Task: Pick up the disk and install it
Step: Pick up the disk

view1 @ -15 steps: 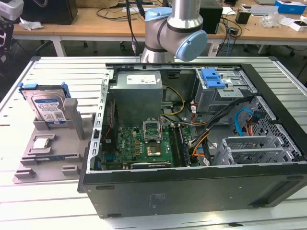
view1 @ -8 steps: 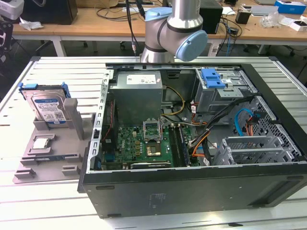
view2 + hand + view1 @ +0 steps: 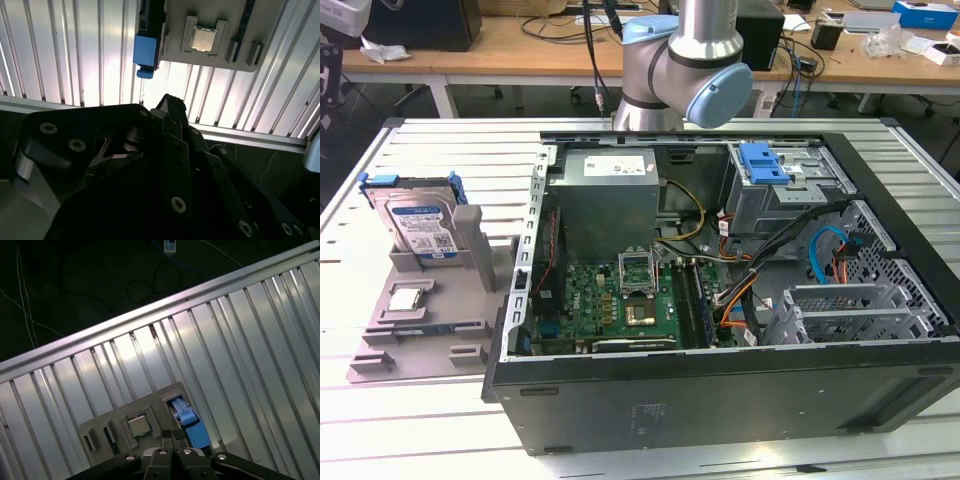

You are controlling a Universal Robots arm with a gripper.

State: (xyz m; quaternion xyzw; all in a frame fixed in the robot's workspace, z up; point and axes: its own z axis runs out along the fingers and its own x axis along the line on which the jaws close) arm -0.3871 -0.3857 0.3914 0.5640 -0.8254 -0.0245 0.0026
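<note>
Table [image 3: 430, 160]: slatted metal, below and ahead of the fingers. Case [image 3: 720, 400]: open, well apart from them. Arm [image 3: 685, 60]. Gripper [image 3: 173, 436]: fingers together, clasping nothing. Holder [image 3: 470, 245]: grey, beyond the fingertips. Disk [image 3: 420, 225]: upright in the holder, apart from the fingers, untouched. Chip [image 3: 408, 298]: flat in the holder, near the disk.

Loads of open air above the disk [image 3: 420, 225], nothing hanging over it. The tight bit is the holder's [image 3: 430, 325] grey post [image 3: 470, 238] right beside it on the exterior view's right, with the PC case [image 3: 720, 400] side wall close after. The tabletop [image 3: 430, 150] is bare around the rest. Inside the case, cables [image 3: 775, 240] cut across by the drive cage [image 3: 790, 195]. It looks cramped, but that's hard to judge.
</note>
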